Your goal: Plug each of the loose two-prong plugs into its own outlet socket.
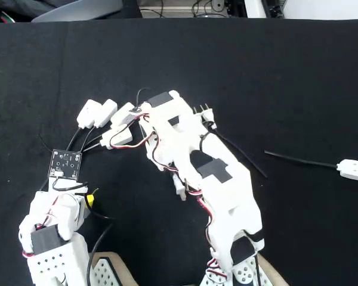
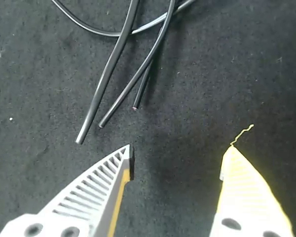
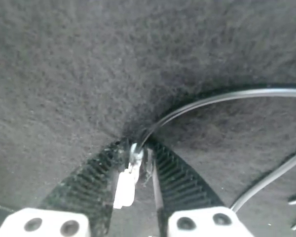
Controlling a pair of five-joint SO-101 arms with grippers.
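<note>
Plug [image 3: 124, 187] pinched in right tool [image 3: 137, 145], clear from wrist; left tool [image 2: 180, 150] spread wide, empty.

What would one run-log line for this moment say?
left jaws: open above black cable ends | right jaws: shut on white plug

No legible text, labels, numbers or signs anywhere.
</note>
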